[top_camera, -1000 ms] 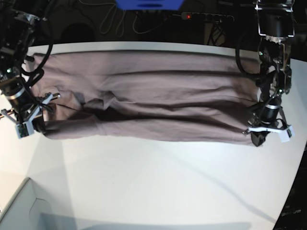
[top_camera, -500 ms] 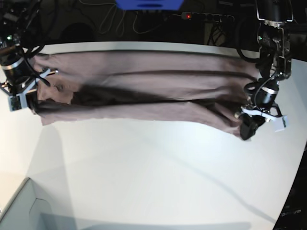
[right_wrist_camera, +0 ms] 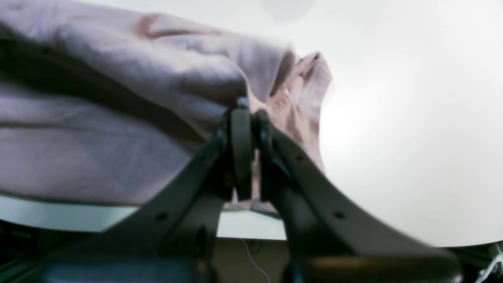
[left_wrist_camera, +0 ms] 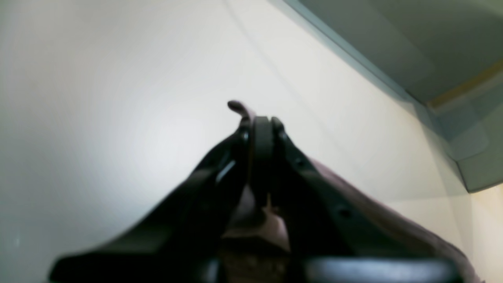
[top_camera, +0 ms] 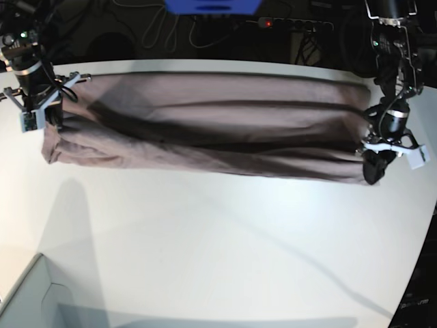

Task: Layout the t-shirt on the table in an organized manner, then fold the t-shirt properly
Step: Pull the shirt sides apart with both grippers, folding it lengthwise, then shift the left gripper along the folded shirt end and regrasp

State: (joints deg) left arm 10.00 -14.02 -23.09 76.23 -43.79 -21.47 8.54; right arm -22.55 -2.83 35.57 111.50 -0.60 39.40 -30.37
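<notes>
The dusty mauve t-shirt (top_camera: 212, 137) hangs in a long, wrinkled band across the far half of the white table (top_camera: 218, 253), held at both ends. My left gripper (top_camera: 373, 171), at the right of the base view, is shut on the shirt's right end. In the left wrist view (left_wrist_camera: 262, 122) its jaws are closed, with a tip of cloth (left_wrist_camera: 237, 107) poking out. My right gripper (top_camera: 49, 117), at the left of the base view, is shut on the shirt's left end. In the right wrist view (right_wrist_camera: 243, 118) bunched cloth (right_wrist_camera: 118, 118) lies around it.
A pale grey-green box corner (top_camera: 27, 301) sits at the near left, and it also shows in the left wrist view (left_wrist_camera: 412, 47). Cables, a power strip (top_camera: 293, 24) and a blue object (top_camera: 212, 5) lie beyond the table's far edge. The table edge curves at the right.
Both grippers have carried the shirt's near edge towards the far side of the table. The right gripper moved most, along the left side. The cloth is now a narrower, tauter band.
</notes>
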